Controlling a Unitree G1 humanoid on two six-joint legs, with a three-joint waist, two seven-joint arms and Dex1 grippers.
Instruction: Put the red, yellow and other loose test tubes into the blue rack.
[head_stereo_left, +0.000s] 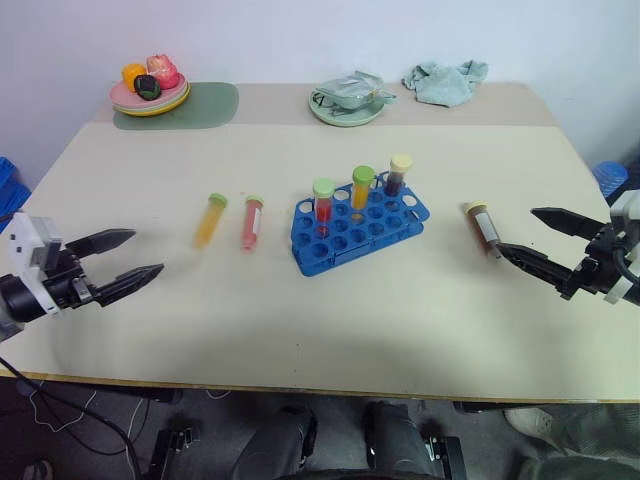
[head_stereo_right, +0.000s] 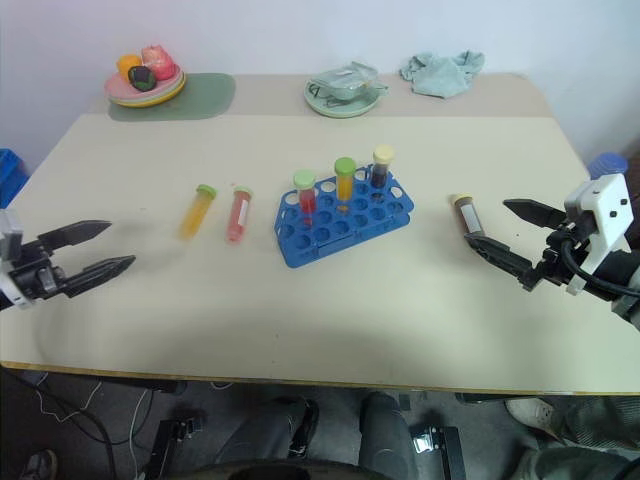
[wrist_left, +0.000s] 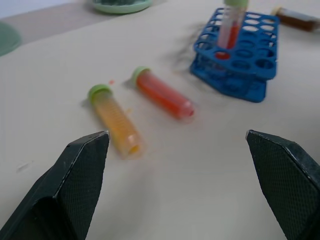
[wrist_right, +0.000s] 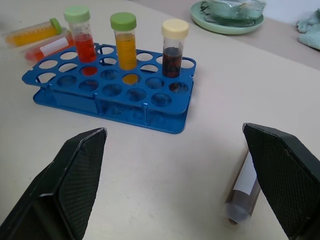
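Three loose test tubes lay flat on the tabletop (head_stereo_left: 300, 330) as I held both arms back: a yellow tube (head_stereo_left: 210, 220) and a red tube (head_stereo_left: 250, 222) side by side to the left of the blue rack (head_stereo_left: 360, 228), and a brown tube (head_stereo_left: 483, 228) alone on its right. The rack already carried three capped tubes standing upright in its second row from the back. My left claw (head_stereo_left: 125, 258) hovered well short of the yellow and red pair, its jaws spread wide and empty; my right claw (head_stereo_left: 548, 243) hung just beside the brown tube, equally wide and holding nothing. I judged the tubes light, rigid plastic with smooth, round walls, likely to roll or slip away if nudged off-centre. The liquid inside would shift as each one tipped upright. The best hold looked to be across the barrel near the screw cap, where the ridged collar could stop a slide and leave the rounded bottom free to drop into a hole. The rack itself seemed light enough to skid if a tube jammed against a rim.
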